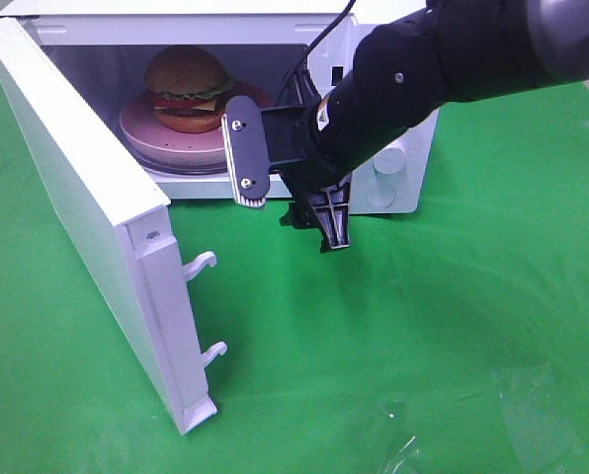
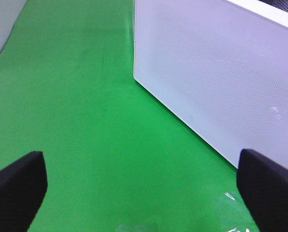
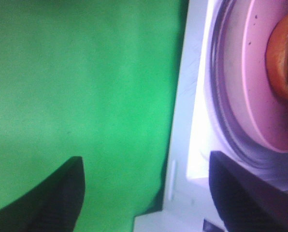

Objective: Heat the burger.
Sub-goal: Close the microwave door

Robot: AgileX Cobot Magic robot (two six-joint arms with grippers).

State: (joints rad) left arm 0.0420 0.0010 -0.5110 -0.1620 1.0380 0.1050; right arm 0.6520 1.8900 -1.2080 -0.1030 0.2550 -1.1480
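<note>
Okay, starting at the right pincer (image 1: pixel 287 188): spread apart, pinching nothing, hanging just outside the mouth of the microwave (image 1: pixel 403 197). Straight past its tips, deeper in: pink plate (image 1: pixel 141 133), and sitting on top of that, the burger (image 1: pixel 188 84), already inside, bun up. So nothing left to carry, probably. Off to that pincer's side, swung wide open: the door (image 1: pixel 161 296). Guessing next up: pushing that shut. Over at the left pincer (image 2: pixel 144 193): spread fully, empty too, facing what looks like the door's outer face from nearby, so likely the better-placed one for the shove. Not visible in the high view, though.
</note>
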